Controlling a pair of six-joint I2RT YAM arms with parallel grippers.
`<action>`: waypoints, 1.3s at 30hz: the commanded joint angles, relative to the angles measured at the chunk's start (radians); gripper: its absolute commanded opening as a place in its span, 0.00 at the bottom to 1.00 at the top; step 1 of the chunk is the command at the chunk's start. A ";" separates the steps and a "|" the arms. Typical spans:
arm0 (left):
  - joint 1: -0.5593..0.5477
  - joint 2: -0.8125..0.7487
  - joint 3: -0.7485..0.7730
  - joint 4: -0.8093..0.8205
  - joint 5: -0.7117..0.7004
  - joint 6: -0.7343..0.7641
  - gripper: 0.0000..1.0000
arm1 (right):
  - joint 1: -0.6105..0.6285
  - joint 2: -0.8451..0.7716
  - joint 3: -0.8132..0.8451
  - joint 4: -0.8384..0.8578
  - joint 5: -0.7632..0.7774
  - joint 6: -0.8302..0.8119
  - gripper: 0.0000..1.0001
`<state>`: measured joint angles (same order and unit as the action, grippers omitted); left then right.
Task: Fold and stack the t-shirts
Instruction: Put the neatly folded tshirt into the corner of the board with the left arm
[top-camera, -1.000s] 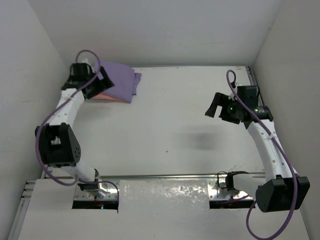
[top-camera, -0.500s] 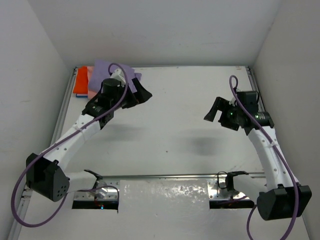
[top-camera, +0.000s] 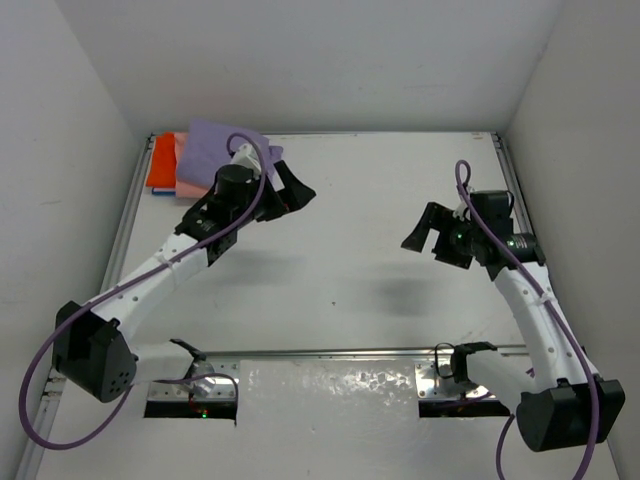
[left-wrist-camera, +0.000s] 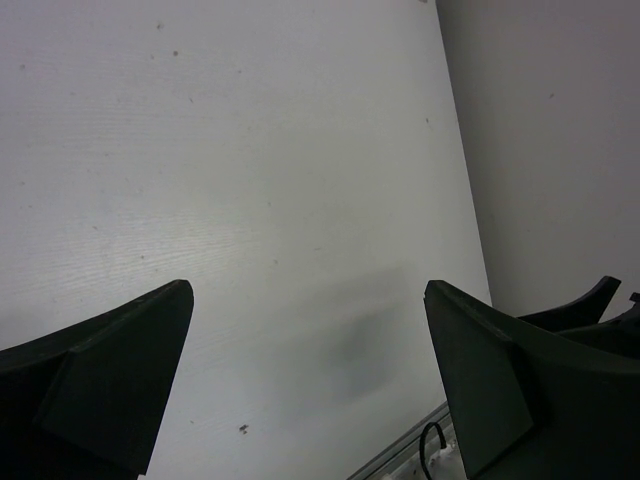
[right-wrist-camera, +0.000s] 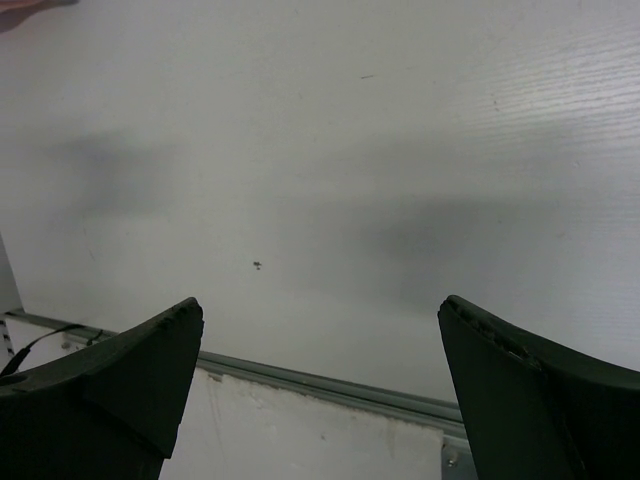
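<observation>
The t-shirts lie folded in a stack at the table's back left corner. The lavender-purple shirt (top-camera: 213, 148) is on top, the salmon-pink shirt (top-camera: 190, 183) shows under it, and the orange-red shirt (top-camera: 160, 163) sticks out to the left. My left gripper (top-camera: 293, 190) hovers just right of the stack, open and empty, pointing toward mid-table. In the left wrist view the left gripper (left-wrist-camera: 307, 290) frames only bare table. My right gripper (top-camera: 415, 228) hangs open and empty over the table's right half. The right wrist view shows the right gripper (right-wrist-camera: 320, 302) above bare table, with a corner of the shirts in sight at the top left.
White walls close in the table (top-camera: 370, 190) on the left, back and right. A metal rail (top-camera: 350, 352) runs along the near edge, seen also as the rail (right-wrist-camera: 320, 385) in the right wrist view. Another rail (top-camera: 128, 215) lines the left side.
My left arm has swung off the shirt stack to its right, uncovering all three shirts. My right gripper has drifted slightly left and nearer. Both grippers stayed open.
</observation>
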<state>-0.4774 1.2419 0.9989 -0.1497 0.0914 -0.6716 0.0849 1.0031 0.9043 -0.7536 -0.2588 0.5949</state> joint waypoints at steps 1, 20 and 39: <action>-0.029 0.004 0.006 0.090 0.010 -0.026 1.00 | 0.009 0.002 0.001 0.053 -0.031 0.015 0.99; -0.127 0.039 -0.026 0.298 -0.019 0.198 1.00 | 0.093 0.097 0.054 0.158 0.003 -0.026 0.99; -0.294 0.214 0.007 0.443 -0.100 0.217 1.00 | 0.184 0.066 -0.002 0.161 0.144 -0.198 0.99</action>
<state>-0.7094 1.4231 1.0271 0.2245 0.0109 -0.4446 0.2646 1.1065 0.9348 -0.6037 -0.1604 0.4271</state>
